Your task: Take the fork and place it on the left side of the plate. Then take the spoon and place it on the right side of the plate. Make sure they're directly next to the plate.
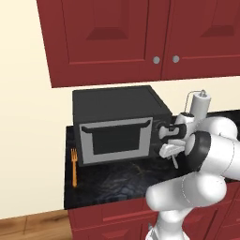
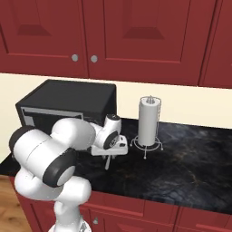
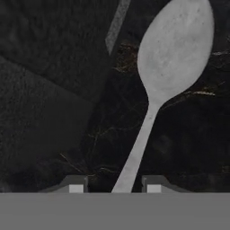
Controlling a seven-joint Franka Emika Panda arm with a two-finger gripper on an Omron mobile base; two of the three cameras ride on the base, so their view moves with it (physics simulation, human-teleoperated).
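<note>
1. End effector [image 3: 115, 188] is down low over the dark tabletop [image 1: 117, 180], just right of the microwave [image 1: 117, 124] in the left base view.
2. Hand view: spoon [image 3: 173, 58] handle runs slantwise down btwn the two fingertips [image 3: 75, 184], bowl pointing away from the cam. Small gaps show on both sides of the handle, so jaws are partway in but can't tell if they actually pinch it yet.
3. Right base view: spoon's grey handle [image 2: 108, 163] pokes down below the end effector [image 2: 110, 156] toward the tabletop.
4. Fork [image 1: 74, 166] lies flat on the tabletop, left of the microwave near the counter's left edge, tines pointing to the wall. Well apart from the arm.
5. Paper towel holder [image 2: 148, 122] stands upright just right of the end effector, not touching.
</note>
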